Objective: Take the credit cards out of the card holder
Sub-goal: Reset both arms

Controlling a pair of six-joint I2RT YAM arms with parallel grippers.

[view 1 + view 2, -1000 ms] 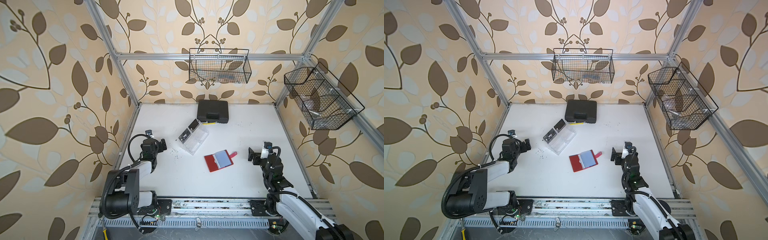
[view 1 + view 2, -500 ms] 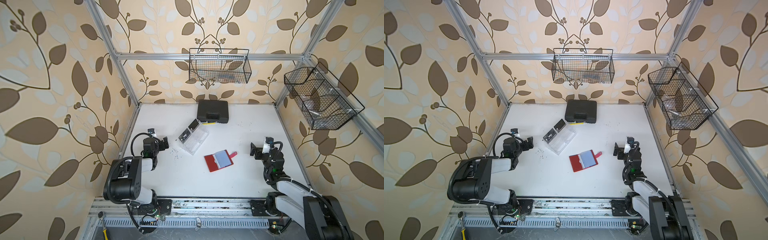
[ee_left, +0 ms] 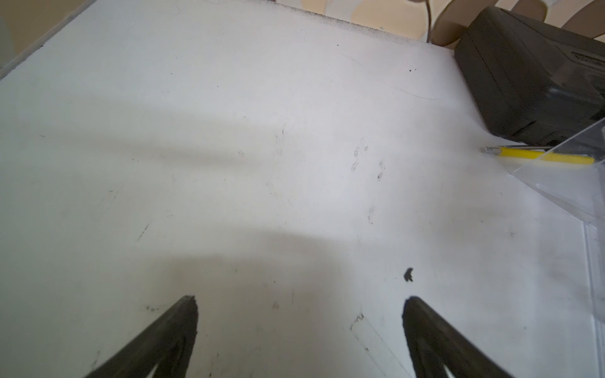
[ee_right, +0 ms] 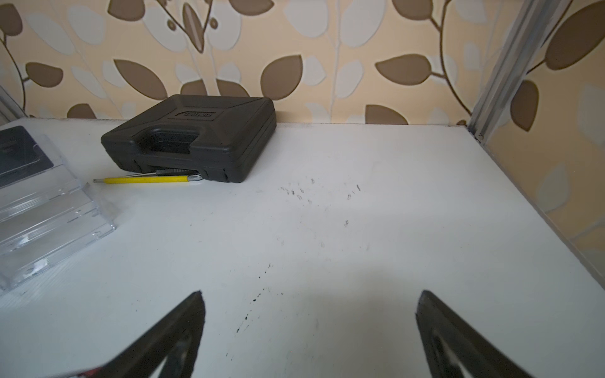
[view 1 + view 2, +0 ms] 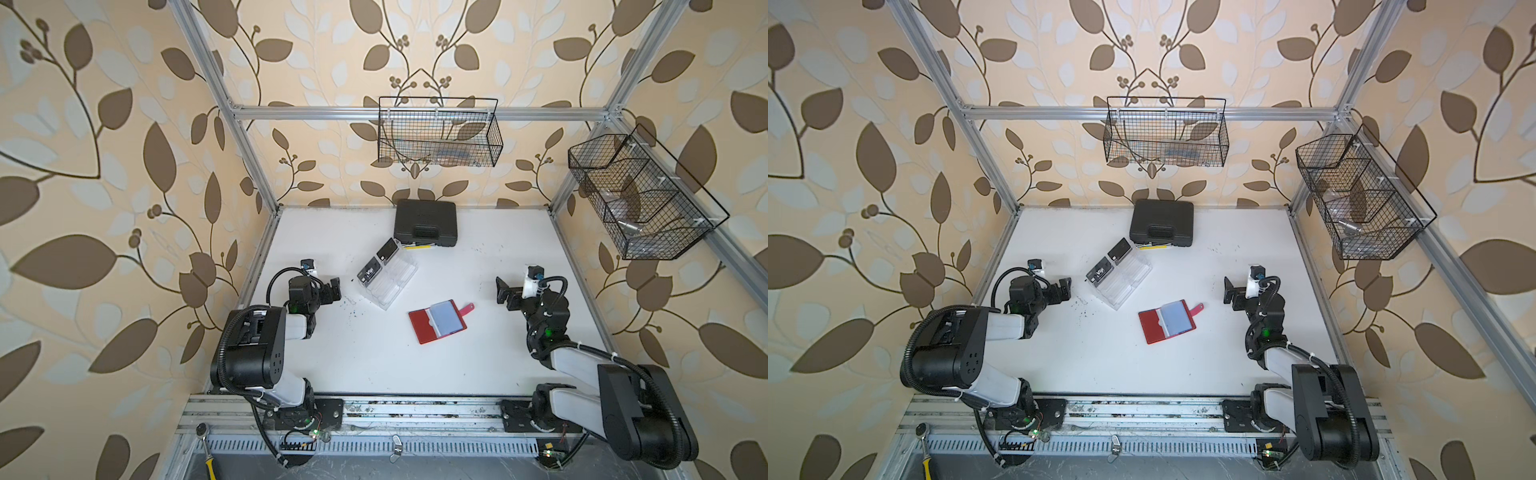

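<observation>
On the white desk [image 5: 374, 365] we list the following. Card holder [image 5: 419, 330] [image 5: 1152, 328]: red, lying open and flat near the middle of the desk, between the two arms and nearer the right one, bluish sleeves upward, strap tab toward the right arm; we cannot tell whether any card sits in the sleeves. Cards [image 5: 369, 272] [image 5: 1100, 272]: we count two black ones, side by side at the left end of a clear tray [image 5: 397, 284] [image 5: 1131, 280], the nearer one showing white "Vip" lettering; both lie well apart from the card holder. The tray stands slantwise between the card holder and a black case [image 5: 426, 222] [image 4: 196, 134], which rests shut against the back wall. A yellow pen [image 3: 540, 157] [image 4: 147, 180] lies against the case's front edge, just beside the tray's corner. Left fingers [image 3: 170, 333] [image 5: 334, 289]: spread wide, empty, above bare desk just left of the tray. Right fingers [image 4: 170, 333] [image 5: 503, 286]: likewise spread wide, holding nothing, above bare desk to the right of the card holder. We note two wire baskets, one on the back wall [image 5: 436, 102] and one on the right wall [image 5: 665, 253].
</observation>
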